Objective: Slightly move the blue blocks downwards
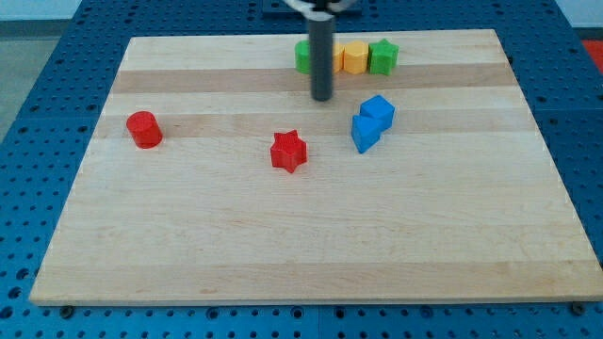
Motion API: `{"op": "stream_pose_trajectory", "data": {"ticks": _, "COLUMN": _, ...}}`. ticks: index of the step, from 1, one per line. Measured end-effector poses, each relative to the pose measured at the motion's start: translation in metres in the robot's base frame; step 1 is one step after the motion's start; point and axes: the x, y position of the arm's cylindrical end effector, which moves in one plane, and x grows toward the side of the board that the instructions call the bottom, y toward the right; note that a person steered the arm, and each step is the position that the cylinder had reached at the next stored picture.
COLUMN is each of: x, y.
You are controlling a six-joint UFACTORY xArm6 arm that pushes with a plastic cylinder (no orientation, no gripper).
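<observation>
Two blue blocks touch each other right of the board's centre: a blue cube (378, 110) above and a blue wedge-like block (365, 132) just below and left of it. My tip (322, 97) rests on the board up and to the left of them, a short gap away from the blue cube. The rod rises from the tip to the view's top and hides part of the row of blocks behind it.
A row at the view's top holds a green block (303, 56) partly hidden by the rod, a yellow block (354, 57) and a green star (383, 56). A red star (289, 151) lies below the tip. A red cylinder (144, 129) sits at the left.
</observation>
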Motion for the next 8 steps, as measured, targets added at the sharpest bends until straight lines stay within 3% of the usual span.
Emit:
{"op": "stream_pose_trajectory", "data": {"ticks": 2, "x": 0.002, "y": 0.059}}
{"op": "stream_pose_trajectory", "data": {"ticks": 8, "x": 0.072, "y": 0.074}}
